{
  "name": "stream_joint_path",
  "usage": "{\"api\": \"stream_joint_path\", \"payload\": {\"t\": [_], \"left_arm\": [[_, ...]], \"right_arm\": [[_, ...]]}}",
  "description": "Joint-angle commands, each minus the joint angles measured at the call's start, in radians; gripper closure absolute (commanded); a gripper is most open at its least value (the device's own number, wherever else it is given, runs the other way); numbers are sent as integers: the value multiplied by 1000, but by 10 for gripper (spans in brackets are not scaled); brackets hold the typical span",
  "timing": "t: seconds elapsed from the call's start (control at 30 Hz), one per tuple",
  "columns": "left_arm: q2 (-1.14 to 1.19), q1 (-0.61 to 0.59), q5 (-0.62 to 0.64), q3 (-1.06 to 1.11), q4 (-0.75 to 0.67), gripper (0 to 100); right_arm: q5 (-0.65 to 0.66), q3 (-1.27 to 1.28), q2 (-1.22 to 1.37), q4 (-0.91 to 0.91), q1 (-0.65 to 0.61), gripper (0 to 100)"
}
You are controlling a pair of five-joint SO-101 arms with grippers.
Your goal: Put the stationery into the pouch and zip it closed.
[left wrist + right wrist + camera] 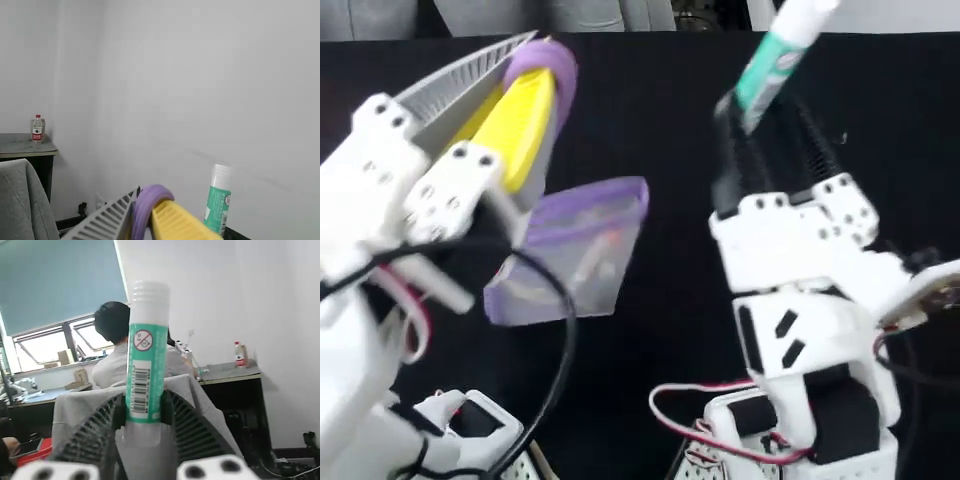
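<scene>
Pouch (572, 252) rim pinched in left gripper (538, 62); glue stick (146, 355) clamped in right gripper (142, 408).

white walls (200, 75), a dark desk (25, 149) with a bottle (37, 128), a half-shaded window (45, 346), perhaps a grey chair (20, 200)

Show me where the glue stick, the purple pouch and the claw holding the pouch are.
glue stick (146, 365), right wrist view, on its green label.
purple pouch (585, 235), high view, on its hanging side.
left claw (538, 60), high view, midway between its fingertips.
</scene>
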Motion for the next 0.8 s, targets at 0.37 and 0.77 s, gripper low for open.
{"api": "stream_joint_path", "payload": {"t": [0.37, 0.77], "left_arm": [[-193, -7, 9, -18, 133, 971], [-207, -7, 9, -28, 201, 971]], "right_arm": [[-9, 449, -223, -270, -287, 988], [80, 461, -228, -195, -482, 988]]}}
